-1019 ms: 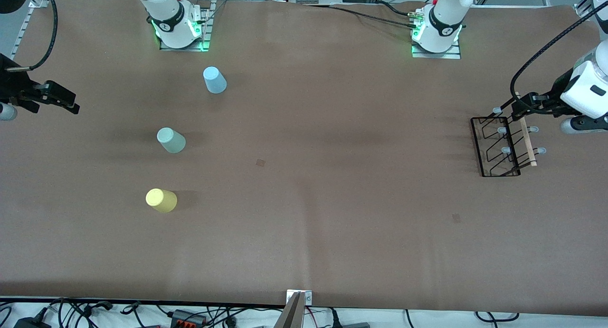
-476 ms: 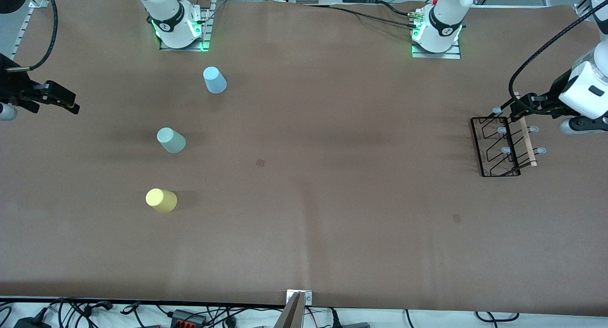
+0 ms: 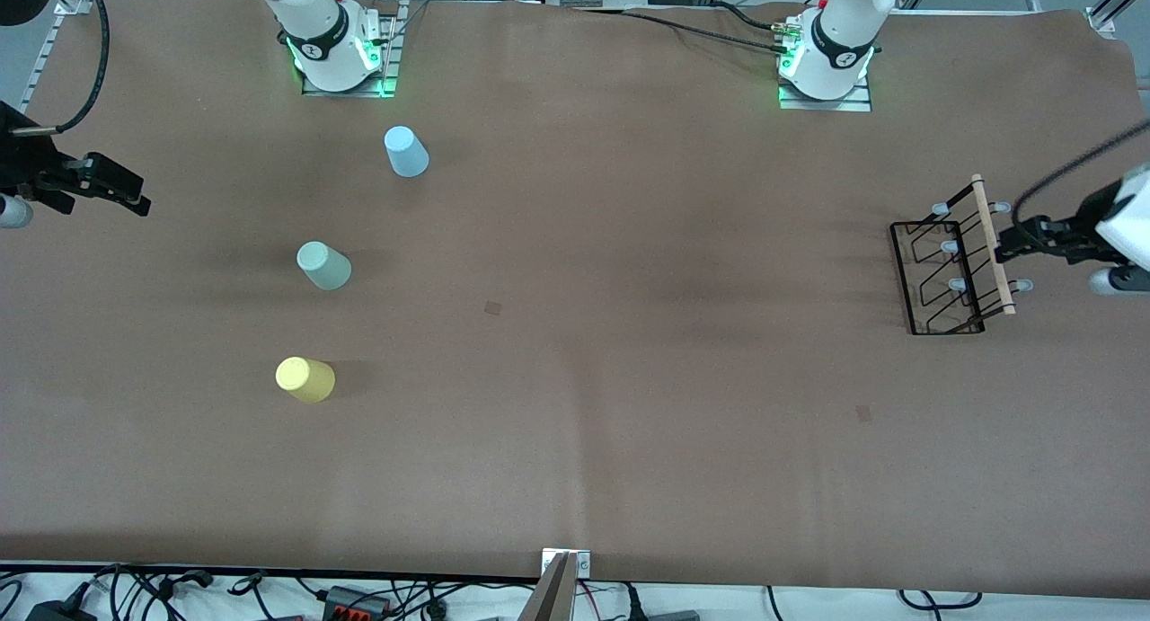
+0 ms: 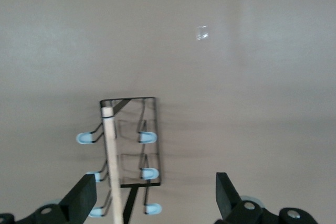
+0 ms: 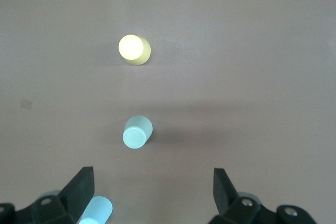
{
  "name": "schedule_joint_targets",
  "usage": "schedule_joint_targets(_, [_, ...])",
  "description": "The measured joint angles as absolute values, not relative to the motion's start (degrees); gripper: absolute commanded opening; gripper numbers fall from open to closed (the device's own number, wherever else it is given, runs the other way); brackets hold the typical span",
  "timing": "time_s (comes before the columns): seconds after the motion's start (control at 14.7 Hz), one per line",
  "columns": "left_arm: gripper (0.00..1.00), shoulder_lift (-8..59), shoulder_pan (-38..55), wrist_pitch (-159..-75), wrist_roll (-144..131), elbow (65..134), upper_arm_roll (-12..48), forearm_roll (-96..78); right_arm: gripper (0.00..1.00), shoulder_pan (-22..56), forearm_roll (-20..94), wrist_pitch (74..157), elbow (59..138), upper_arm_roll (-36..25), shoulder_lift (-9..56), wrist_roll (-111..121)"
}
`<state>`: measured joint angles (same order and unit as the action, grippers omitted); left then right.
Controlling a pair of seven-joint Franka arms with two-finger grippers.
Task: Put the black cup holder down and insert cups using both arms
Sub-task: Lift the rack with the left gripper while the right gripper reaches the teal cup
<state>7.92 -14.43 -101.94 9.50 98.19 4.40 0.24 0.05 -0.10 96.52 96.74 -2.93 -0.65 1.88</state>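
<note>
Rack (image 3: pixel 943 275) first: it stands on the table (image 3: pixel 629 378) at the left arm's end, its wooden rod (image 3: pixel 993 243) running along the top with grey-tipped pegs (image 4: pixel 148 137) on both flanks. Nothing holds it yet, and no cup is on a peg.

Just beside the rod, but well above it, hangs the left gripper (image 3: pixel 1011 241), jaws wide apart and empty. In the left wrist view the rod (image 4: pixel 112 166) lies close to one finger (image 4: pixel 81 199) rather than midway between the two, so the hand wants shifting across until the rod is centred before the jaws shut. My judgement is that a hold near the rod's middle would keep the rack level when lifted; a hold near one end could let it tip. The fingers should also come down between pegs, not onto a tip.

Well apart, toward the right arm's end, three cups stand mouth down: blue (image 3: pixel 406 152) nearest the bases, green (image 3: pixel 323 266) next, yellow (image 3: pixel 305 379) nearest the front camera. The right gripper (image 3: pixel 112 188) waits at the table's edge there, jaws spread and empty.

The rack probably belongs somewhere central, within both arms' reach.
</note>
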Motion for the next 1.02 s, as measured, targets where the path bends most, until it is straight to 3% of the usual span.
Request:
schedule_joint_targets(0.2, [1.0,9.9,-17.3,-108.0,14.7,101.1,4.4,0.1,1.0,0.0,-0.1,96.5,96.7,-2.9,-0.6,1.9])
schedule_joint_targets(0.61, [1.0,9.1,-23.0,-120.2,23.6,113.4,4.4,0.1,1.0,0.1,-0.1,96.5,96.9,-2.9,0.0,1.9])
schedule_joint_targets(1.02, [0.85,4.8,-25.1,-122.9,24.6,123.5,4.4,0.1,1.0,2.5,-0.1,96.7,97.2,-2.2,5.7,1.8])
